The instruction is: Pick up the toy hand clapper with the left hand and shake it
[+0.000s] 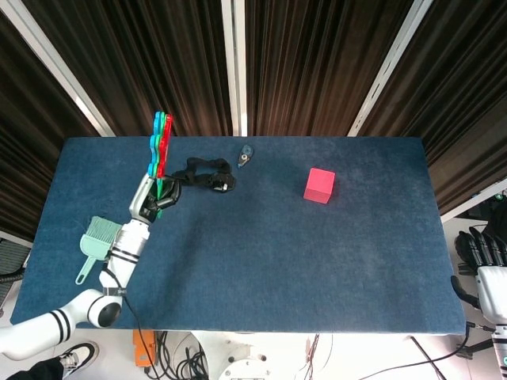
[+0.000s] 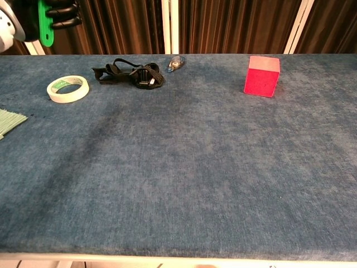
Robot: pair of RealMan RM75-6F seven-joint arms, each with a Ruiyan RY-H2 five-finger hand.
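Clearly, the toy hand clapper (image 1: 160, 144) is off the table (image 1: 317, 269) and in the left hand (image 1: 152, 198), which grips its green handle; in the chest view the handle's end (image 2: 44, 22) hangs below the dark fingers (image 2: 62, 12) at the top-left corner. Its long axis stands nearly upright, the stacked blue, green and red palms edge-on to the head camera and rising straight above the fist, past the table's far edge against the curtain. Measured from the black strap (image 1: 204, 174), the clapper and the hand sit just to its left, with the strap lying flat below them. A shake, I judge, means swinging that upright axis back and forth from the wrist, with nothing close beside the palms. The right hand (image 1: 483, 252) hangs off the table's right edge, well away from the strap; its dark fingers are straight and apart.
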